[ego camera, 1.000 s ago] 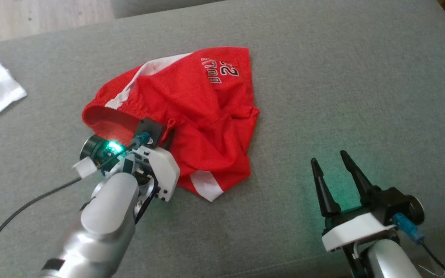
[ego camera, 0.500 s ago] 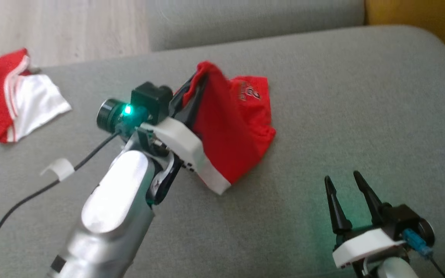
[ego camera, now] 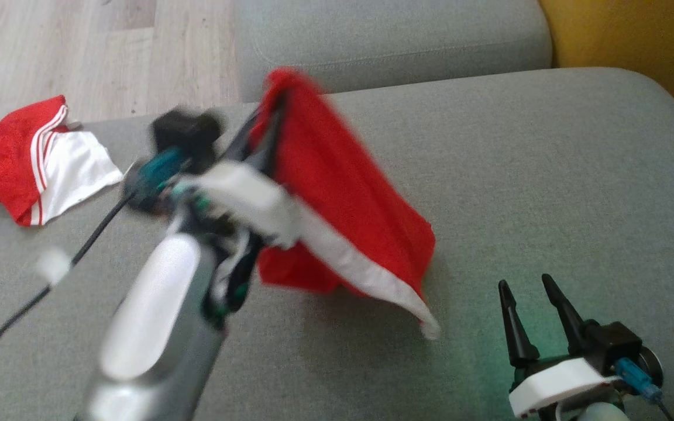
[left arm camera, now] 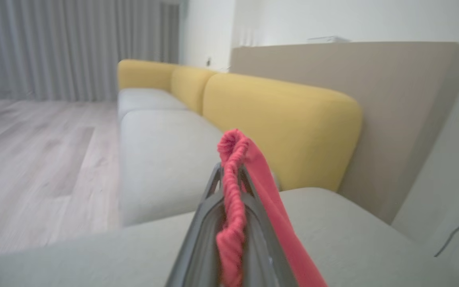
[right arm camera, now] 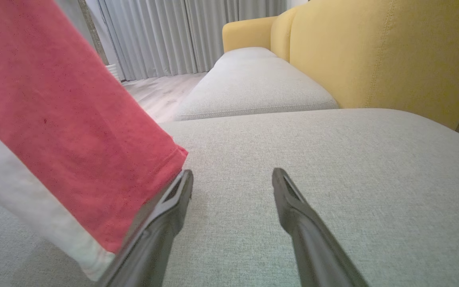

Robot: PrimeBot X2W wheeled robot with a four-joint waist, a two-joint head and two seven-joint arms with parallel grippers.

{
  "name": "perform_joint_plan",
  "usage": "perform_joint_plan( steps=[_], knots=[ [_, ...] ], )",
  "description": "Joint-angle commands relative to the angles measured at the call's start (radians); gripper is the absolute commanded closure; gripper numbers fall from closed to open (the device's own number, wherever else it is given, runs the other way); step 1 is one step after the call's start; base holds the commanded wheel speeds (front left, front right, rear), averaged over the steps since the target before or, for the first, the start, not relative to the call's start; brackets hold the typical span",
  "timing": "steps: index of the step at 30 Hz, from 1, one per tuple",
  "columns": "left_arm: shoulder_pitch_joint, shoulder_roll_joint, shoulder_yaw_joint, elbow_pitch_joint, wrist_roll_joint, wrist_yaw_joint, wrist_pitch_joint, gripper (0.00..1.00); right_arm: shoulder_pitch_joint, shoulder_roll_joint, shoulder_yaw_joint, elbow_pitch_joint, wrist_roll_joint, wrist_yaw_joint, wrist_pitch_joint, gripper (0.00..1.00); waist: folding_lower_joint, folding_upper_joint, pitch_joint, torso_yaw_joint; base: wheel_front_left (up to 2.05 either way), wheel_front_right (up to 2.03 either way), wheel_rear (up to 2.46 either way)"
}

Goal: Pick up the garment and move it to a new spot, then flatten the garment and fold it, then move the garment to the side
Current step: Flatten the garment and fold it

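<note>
The garment (ego camera: 343, 193) is a pair of red shorts with a white side stripe, hanging in the air above the grey sofa seat (ego camera: 547, 175). My left gripper (ego camera: 267, 126) is shut on its gathered waistband (left arm camera: 231, 179), lifted and blurred by motion. In the left wrist view the red band is pinched between the two fingers (left arm camera: 209, 199). My right gripper (ego camera: 525, 301) stands open low at the right, nothing between its fingers; in the right wrist view the hanging shorts (right arm camera: 62, 119) drape just left of my right gripper (right arm camera: 232, 177).
A second red and white garment (ego camera: 38, 158) lies at the seat's far left edge. Another grey seat cushion (ego camera: 389, 41) and wooden floor (ego camera: 79, 52) lie beyond. A yellow backrest (ego camera: 623, 35) rises at the right. A black cable (ego camera: 21, 310) trails from my left arm.
My left gripper has lifted the shorts off the seat, so they now hang free. The head camera has tilted up, showing more floor and the other garment. The right gripper has stayed put.
</note>
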Motion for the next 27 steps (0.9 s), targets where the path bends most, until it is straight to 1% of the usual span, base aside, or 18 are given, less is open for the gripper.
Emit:
perform_joint_plan(
  steps=[1,4,8,9,12,19,20,21,22,23,27],
  knots=[
    [0.029,0.049,0.075,-0.001,-0.003,0.027,-0.021,1.00,-0.038,-0.005,0.021,-0.029,0.000,-0.001,-0.011,0.00,0.0001,-0.0001,0.008,0.000,0.00,0.00,0.00],
    [0.130,0.081,0.144,0.051,-0.025,0.069,-0.072,1.00,-0.047,-0.005,0.018,-0.031,-0.006,-0.001,-0.011,0.00,0.0001,-0.0001,0.028,0.003,0.00,0.00,0.00],
    [0.247,0.088,0.228,0.117,-0.078,0.095,-0.150,1.00,-0.061,-0.005,0.008,-0.032,-0.020,-0.001,-0.011,0.00,0.0001,-0.0001,0.052,0.013,0.00,0.00,0.00],
    [0.247,0.088,0.228,0.117,-0.078,0.095,-0.150,1.00,-0.061,-0.005,0.008,-0.032,-0.020,-0.001,-0.011,0.00,0.0001,-0.0001,0.052,0.013,0.00,0.00,0.00],
    [0.307,0.087,0.266,0.173,-0.106,0.093,-0.205,1.00,-0.068,-0.005,0.003,-0.032,-0.030,-0.001,-0.011,0.00,0.0001,-0.0001,0.067,0.020,0.00,0.00,0.00],
    [0.353,0.050,0.291,0.288,-0.150,0.051,-0.318,1.00,-0.079,-0.005,-0.001,-0.033,-0.051,-0.001,-0.011,0.00,0.0001,-0.0001,0.091,0.031,0.00,0.00,0.00],
    [0.352,0.047,0.291,0.302,-0.152,0.043,-0.332,0.78,-0.081,-0.005,0.001,-0.033,-0.053,-0.001,-0.011,0.00,0.0001,-0.0001,0.093,0.032,0.00,0.00,0.00],
    [0.351,0.044,0.290,0.314,-0.154,0.035,-0.347,0.52,-0.082,-0.005,0.003,-0.032,-0.055,-0.001,-0.011,0.00,0.0001,-0.0001,0.096,0.034,0.00,0.00,0.00],
    [0.349,0.042,0.289,0.324,-0.155,0.025,-0.362,0.03,-0.083,-0.005,0.005,-0.031,-0.056,-0.001,-0.011,0.00,0.0001,-0.0001,0.097,0.035,0.00,0.00,0.00],
    [0.346,0.040,0.289,0.334,-0.157,0.016,-0.377,0.00,-0.084,-0.005,0.007,-0.031,-0.057,-0.001,-0.011,0.00,0.0001,-0.0001,0.098,0.037,0.00,0.00,0.00],
    [0.337,0.050,0.280,0.360,-0.139,-0.012,-0.439,0.00,-0.085,-0.005,0.010,-0.026,-0.057,-0.001,-0.011,0.00,0.0001,-0.0001,0.092,0.043,0.00,0.00,0.00]
  ],
)
